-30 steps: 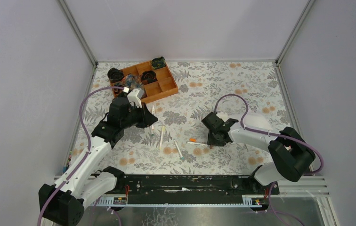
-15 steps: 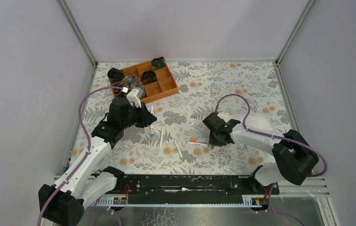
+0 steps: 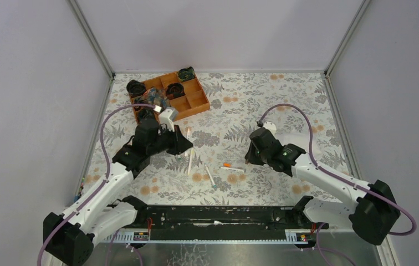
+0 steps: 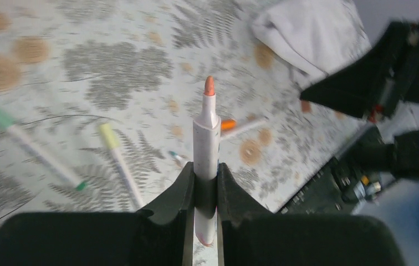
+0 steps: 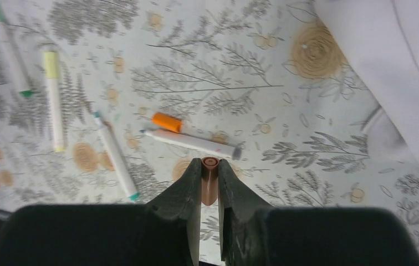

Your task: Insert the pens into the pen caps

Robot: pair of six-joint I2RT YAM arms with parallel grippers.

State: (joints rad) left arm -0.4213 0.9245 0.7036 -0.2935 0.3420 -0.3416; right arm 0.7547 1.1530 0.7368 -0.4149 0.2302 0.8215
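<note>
My left gripper [image 4: 205,172] is shut on a white pen [image 4: 206,133] with a salmon-orange tip that points away from the camera, held above the table; it also shows in the top view [image 3: 188,132]. My right gripper [image 5: 209,169] is shut on a small brown pen cap [image 5: 209,178], its open end facing outward, above the table. Below it lie an orange cap [image 5: 166,122] and a white pen with a grey tip [image 5: 193,143]. More pens lie to the left: a teal-tipped one [image 5: 116,158], a yellow one [image 5: 54,100] and a green one [image 5: 8,50].
An orange compartment tray [image 3: 193,105] holding dark objects stands at the back left. A crumpled white cloth lies behind the right arm. The black rail [image 3: 218,216] runs along the near edge. Grey walls enclose the table.
My left gripper has moved right with the pen in it. My right arm has swung and risen from the table near the orange cap, carrying the brown cap.
</note>
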